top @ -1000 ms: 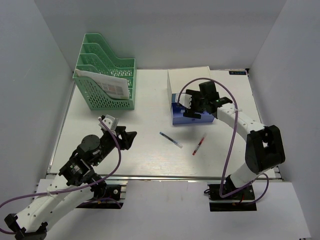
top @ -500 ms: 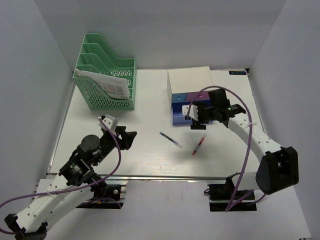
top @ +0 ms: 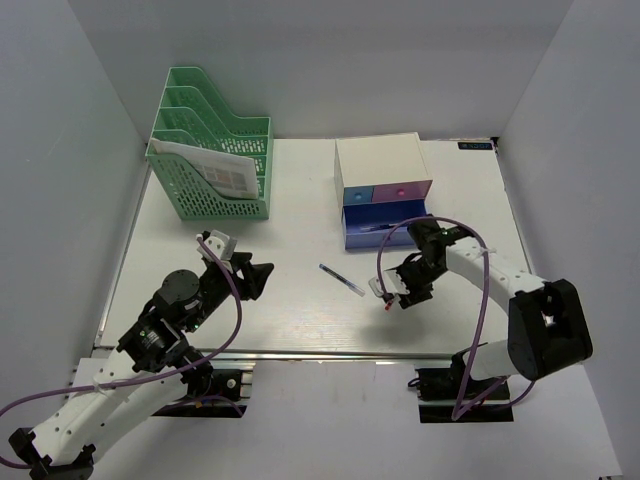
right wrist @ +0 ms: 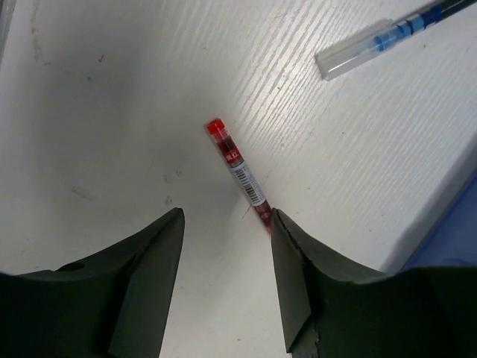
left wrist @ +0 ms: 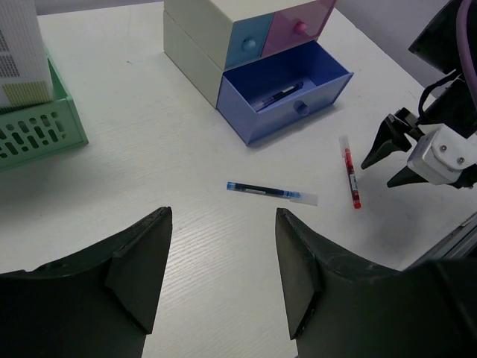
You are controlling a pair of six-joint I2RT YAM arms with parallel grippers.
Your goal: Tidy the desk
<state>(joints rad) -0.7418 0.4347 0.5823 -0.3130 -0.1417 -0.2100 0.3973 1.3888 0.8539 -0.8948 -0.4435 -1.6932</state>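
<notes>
A white desk [top: 290, 315] fills the floor between grey walls. A drawer box [top: 380, 160] on it has its blue drawer [left wrist: 328, 74] open, with a pen [left wrist: 279, 95] inside. A green file rack [top: 215, 195] holds papers [top: 215, 172]. The right gripper [left wrist: 384, 168] is spread beside a red pen [right wrist: 240, 176], not gripping it. The left gripper [top: 258, 275] is spread and empty.

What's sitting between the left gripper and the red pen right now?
Only the blue pen, lying flat on the desk between the left gripper and the red pen. The left wrist view shows it best.

Desk [top: 300, 230]: flat white tabletop (metal rail [top: 330, 352] along front edge), grey walls [top: 60, 150] around.
</notes>
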